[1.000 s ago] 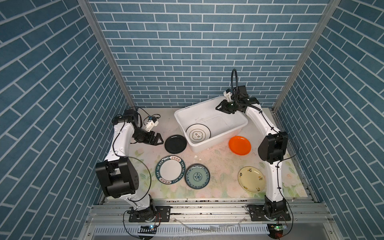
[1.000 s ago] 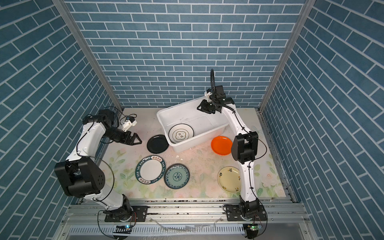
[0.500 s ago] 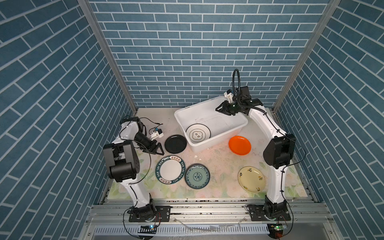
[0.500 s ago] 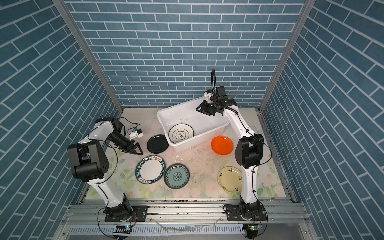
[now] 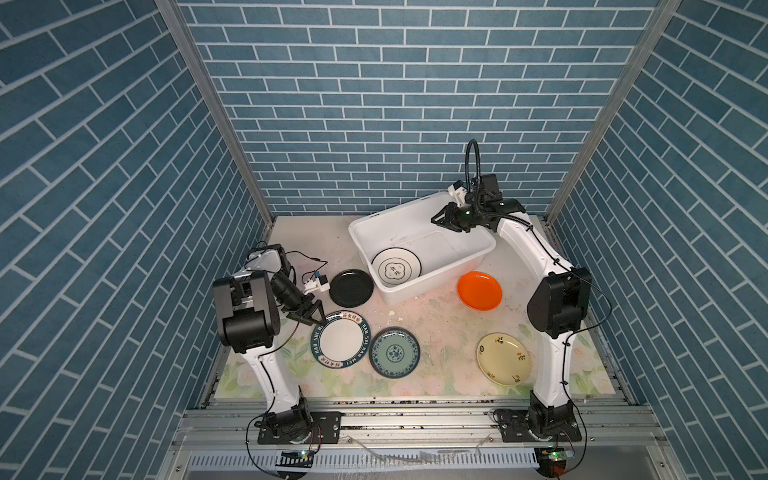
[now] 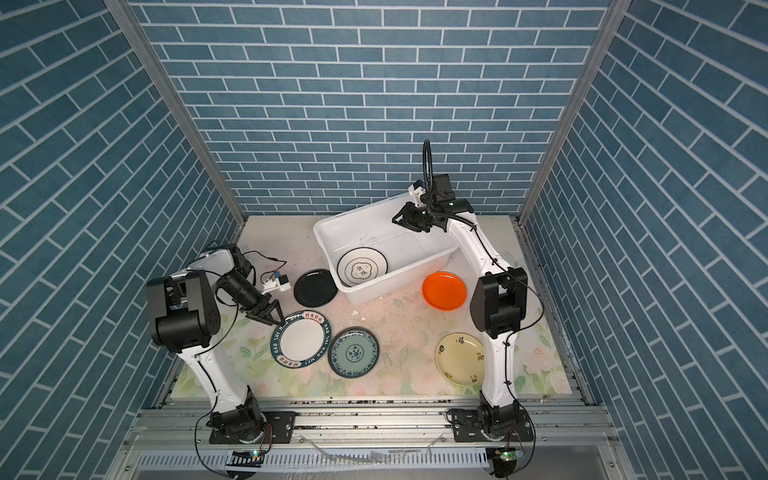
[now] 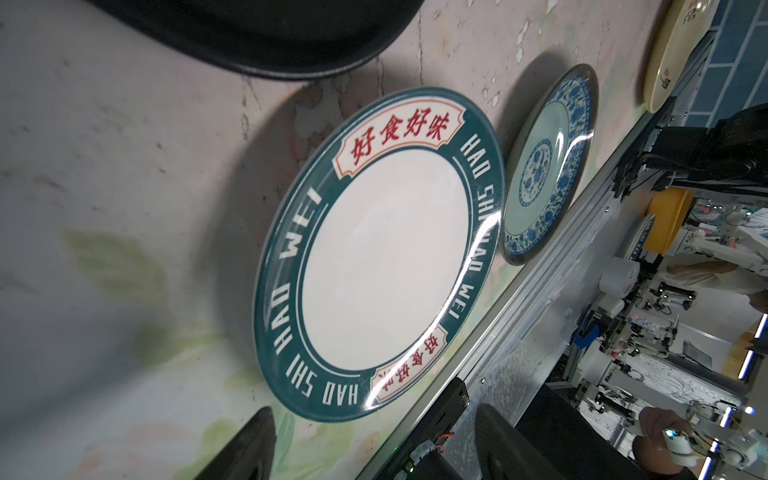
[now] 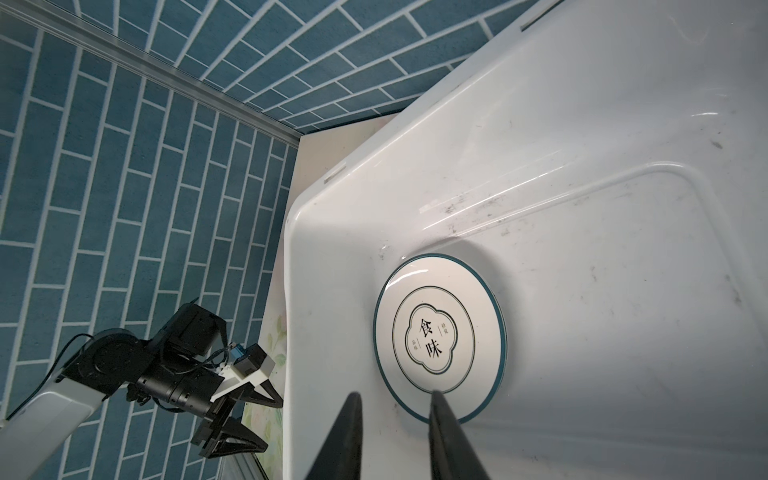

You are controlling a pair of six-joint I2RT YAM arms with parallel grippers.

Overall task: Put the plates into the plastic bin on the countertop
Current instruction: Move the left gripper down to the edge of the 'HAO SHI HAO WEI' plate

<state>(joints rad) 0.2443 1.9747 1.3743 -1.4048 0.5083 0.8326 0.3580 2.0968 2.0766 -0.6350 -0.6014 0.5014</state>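
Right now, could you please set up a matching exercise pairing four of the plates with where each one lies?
Things: 1 black plate; 2 orange plate; 3 emblem plate; 4 cream-yellow plate.
Places: A inside the plastic bin; B on the countertop, left of the bin in both top views; C nearest the countertop's front edge; D in front of the bin's right end, close to it.
Pairs: 1-B; 2-D; 3-A; 4-C.

Lettered plate (image 7: 382,253), frame centre: smooth, v. glossy, glare along rim. Plastic bin (image 8: 582,166): white plastic, smooth, sheen, dark scuffs inside. Countertop (image 7: 104,166): matt, print chipped & flaking. Black plate (image 5: 351,287): satin gloss. Rail (image 5: 415,419), bottom of frame: bare grey metal.
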